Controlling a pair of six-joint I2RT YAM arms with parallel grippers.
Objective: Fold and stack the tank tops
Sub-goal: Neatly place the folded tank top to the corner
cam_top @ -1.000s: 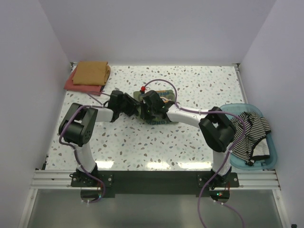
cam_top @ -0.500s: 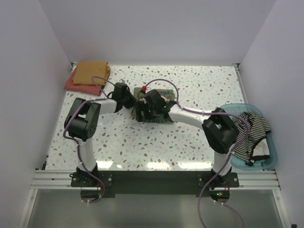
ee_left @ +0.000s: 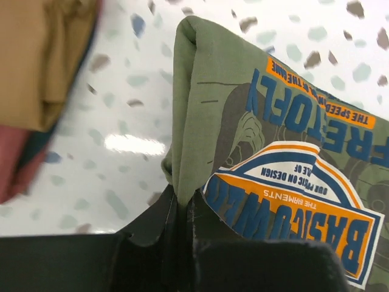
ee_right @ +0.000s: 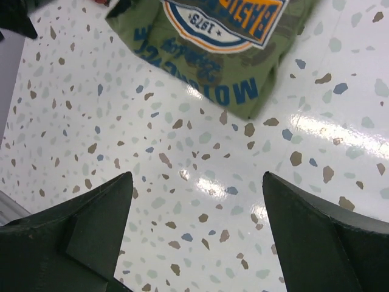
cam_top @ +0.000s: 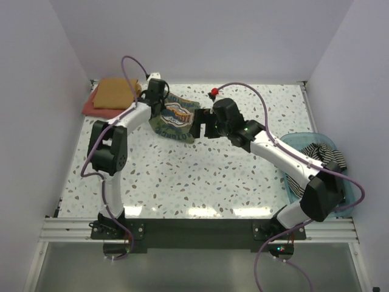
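1. The left gripper is clamped on one edge of the folded olive green tank top. The left wrist view shows cloth pinched between the closed jaws.
2. From that grip the top trails to the right and slightly toward the near side. Its long axis therefore runs roughly across the counter, with the printed graphic facing up.
3. The stack lies on the other side of the left gripper, to its left at the far-left corner of the counter. There a folded mustard tank top lies on a red tank top. In the left wrist view the mustard edge shows at the far left, with bare counter between it and the green cloth.
4. The right gripper has its jaws wide apart and holds nothing. It sits just off the free right-hand end of the green top, over bare counter.
5. My reading is that the coming move is a short carry to the left onto the stack. The left arm is nearer and already has the cloth, so the move falls to it.
6. The striped tank top lies crumpled in the blue basket, well apart on the right, nearest the right arm.
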